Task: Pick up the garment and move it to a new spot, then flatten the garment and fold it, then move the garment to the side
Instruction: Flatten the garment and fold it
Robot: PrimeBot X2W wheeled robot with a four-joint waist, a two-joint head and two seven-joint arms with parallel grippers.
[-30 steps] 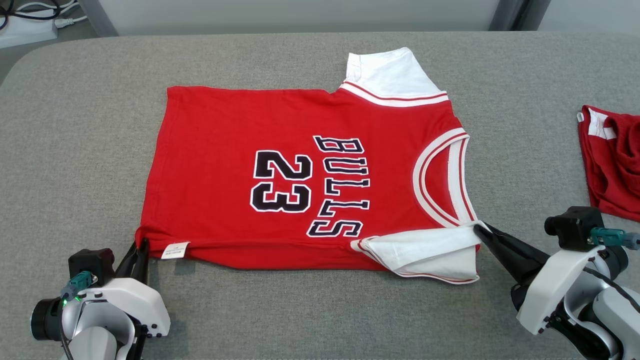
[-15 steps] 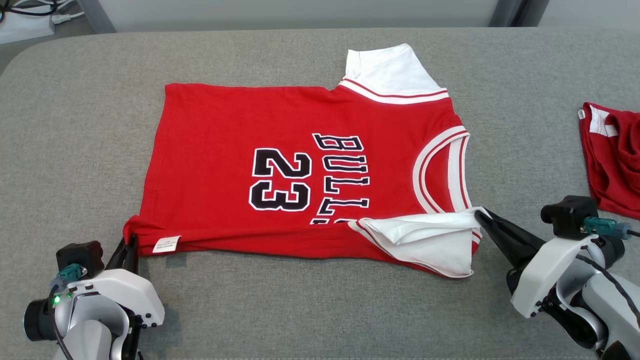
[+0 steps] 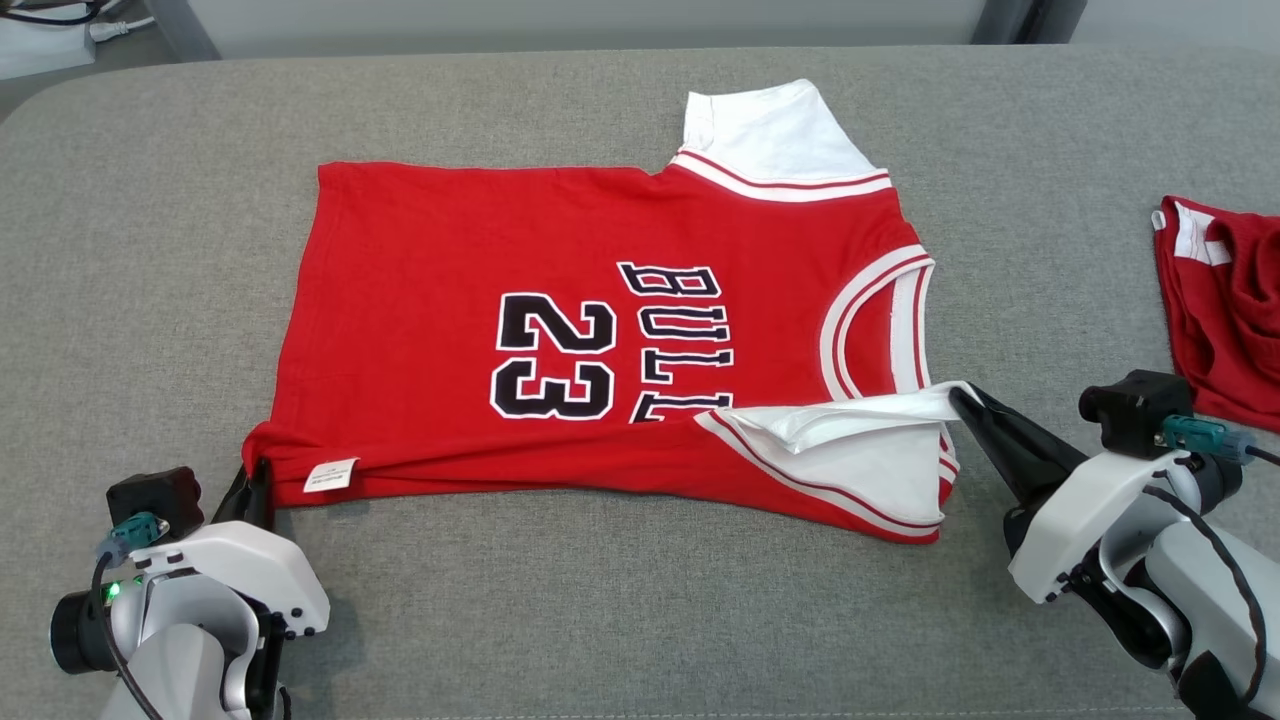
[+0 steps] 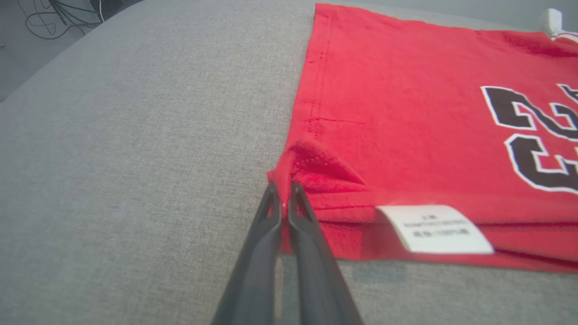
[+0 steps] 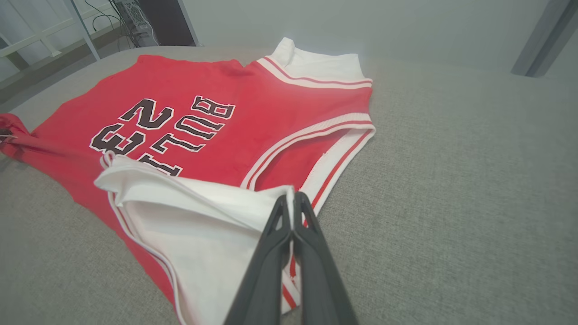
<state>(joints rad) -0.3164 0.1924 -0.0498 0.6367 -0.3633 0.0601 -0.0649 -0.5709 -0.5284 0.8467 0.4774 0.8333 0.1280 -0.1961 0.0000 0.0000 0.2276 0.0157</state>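
"Red jersey, that's the garment (image 3: 600, 330), spread on the grey padded table (image 3: 600, 620) with its black 23 print (image 3: 550, 355) face up. Which step is this?"

"The fold, I'd judge. The left gripper (image 4: 282, 187) has its fingers pressed together on the hem corner (image 4: 311, 167), nearer the robot than the 23 and to its left, just beside the care label (image 3: 330, 475). The right gripper (image 5: 291, 196) is pinching the white sleeve (image 3: 860, 455) at the shoulder, nearer than the 23 and to its right. That near edge stands raised and partly doubled onto the body."

"What does the next move call for?"

"Opening both grippers to let go of the pinched corners about where they are. They should drop level with each other so the crease runs straight. The sleeve hangs slack and open, so it may bunch."

"Is there room for it?"

"Beyond the 23 the far edge and the other white sleeve (image 3: 775, 130) lie flat, with bare table past them. Left of the 23 the table is open. Well to the right of it a second red garment (image 3: 1225, 320) lies crumpled, apart from the jersey — the right arm should not sweep it. Setting the finished fold aside looks easier on the left."
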